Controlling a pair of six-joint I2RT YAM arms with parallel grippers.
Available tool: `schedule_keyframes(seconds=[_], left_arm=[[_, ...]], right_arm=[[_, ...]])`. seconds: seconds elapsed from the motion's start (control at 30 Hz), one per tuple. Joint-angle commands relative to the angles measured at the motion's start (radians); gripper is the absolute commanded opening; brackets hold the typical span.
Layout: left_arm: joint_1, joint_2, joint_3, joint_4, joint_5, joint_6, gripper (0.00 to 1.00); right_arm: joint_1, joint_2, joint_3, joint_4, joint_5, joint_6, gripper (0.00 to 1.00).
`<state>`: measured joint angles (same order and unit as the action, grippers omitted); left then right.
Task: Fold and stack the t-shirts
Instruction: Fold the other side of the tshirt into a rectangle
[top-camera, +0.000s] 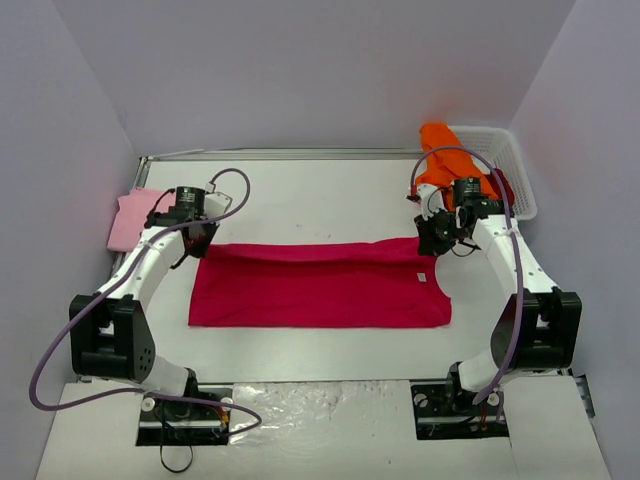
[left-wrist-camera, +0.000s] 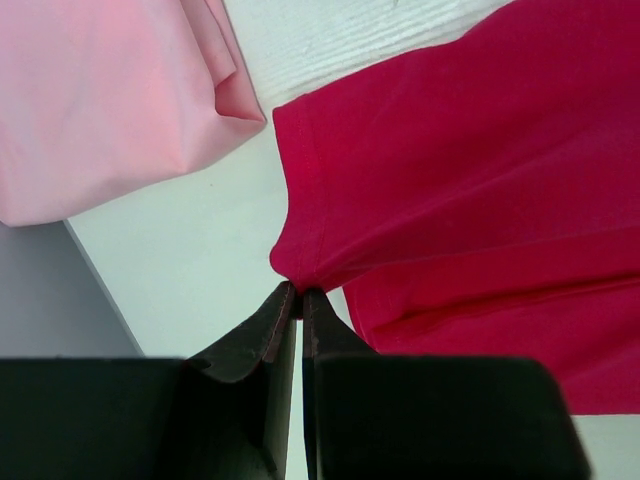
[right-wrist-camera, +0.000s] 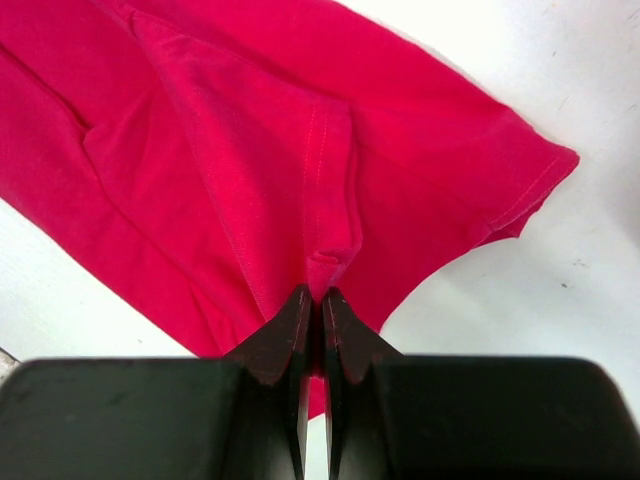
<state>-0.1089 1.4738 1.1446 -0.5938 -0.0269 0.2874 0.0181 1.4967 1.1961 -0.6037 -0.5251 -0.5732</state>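
Observation:
A large crimson-magenta t-shirt (top-camera: 320, 285) lies spread across the middle of the table, its far edge lifted at both ends. My left gripper (top-camera: 200, 238) is shut on its far left corner (left-wrist-camera: 296, 268). My right gripper (top-camera: 432, 240) is shut on a pinch of its far right edge (right-wrist-camera: 335, 262), with a sleeve (right-wrist-camera: 520, 190) hanging free beside it. A pale pink t-shirt (top-camera: 130, 218) lies folded at the far left (left-wrist-camera: 110, 100). The bright orange t-shirt (top-camera: 445, 160) drapes over the basket's left rim, with a dark red one (top-camera: 503, 187) beside it.
A white mesh basket (top-camera: 510, 165) stands at the far right corner. Grey walls close in the table on the left, back and right. The arm bases (top-camera: 185, 405) sit at the near edge.

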Motion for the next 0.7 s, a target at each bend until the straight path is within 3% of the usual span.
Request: schedule_keyframes(seconds=[0.0,0.67], left_arm=[[-0.002,-0.056,-0.019,-0.004,0.005,0.001,0.02],[-0.009,-0.083,-0.134,0.031,0.024,0.009,0.02]], right_arm=[[-0.009,-0.053,-0.026,-0.030,-0.016,-0.016,0.00],[-0.014,-0.013,-0.115,-0.027,-0.024,-0.047,0.00]])
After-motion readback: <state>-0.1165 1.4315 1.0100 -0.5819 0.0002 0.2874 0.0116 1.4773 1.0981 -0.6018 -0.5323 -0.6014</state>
